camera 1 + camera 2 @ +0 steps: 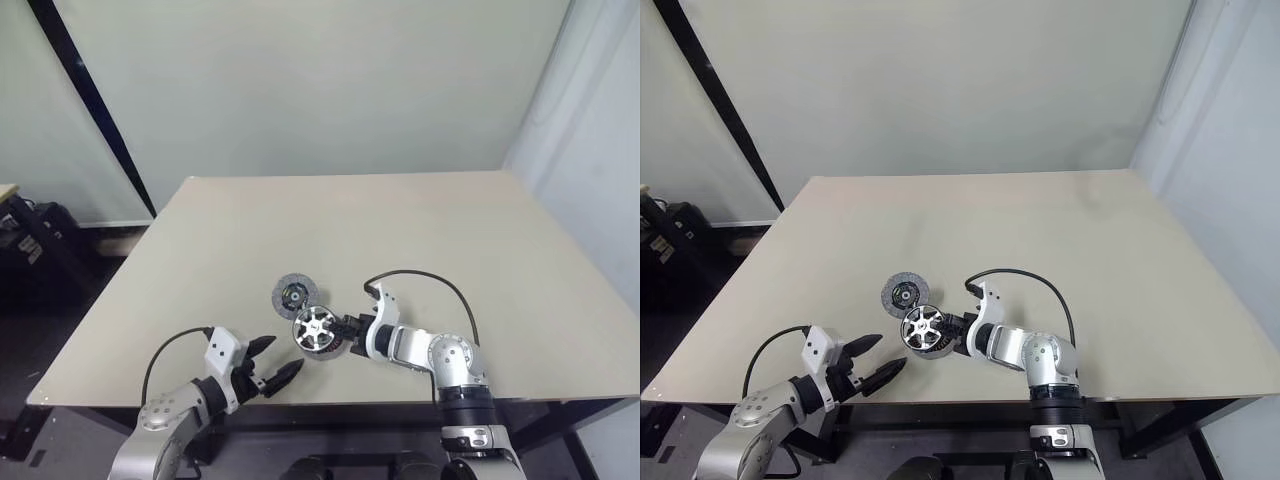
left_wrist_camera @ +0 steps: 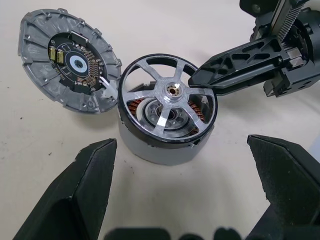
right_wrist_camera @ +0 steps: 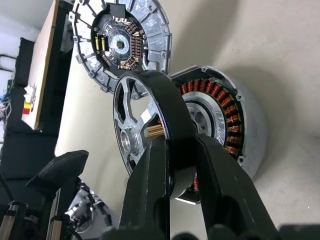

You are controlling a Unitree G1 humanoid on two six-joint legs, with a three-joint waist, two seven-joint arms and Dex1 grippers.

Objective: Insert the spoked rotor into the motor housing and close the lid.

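The spoked rotor [image 2: 167,102] hides most of the motor housing's [image 2: 165,147] windings.

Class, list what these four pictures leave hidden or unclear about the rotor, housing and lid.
- Rotor: whether seated; right wrist view shows it tilted above the housing, right gripper covering the contact.
- Lid: underside, lying against the table.
- Housing: far windings, behind the rotor in the left wrist view.

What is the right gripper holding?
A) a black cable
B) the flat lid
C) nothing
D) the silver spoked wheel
D: the right gripper pinches the rim of the spoked rotor over the housing, while the lid lies on the table beside them.
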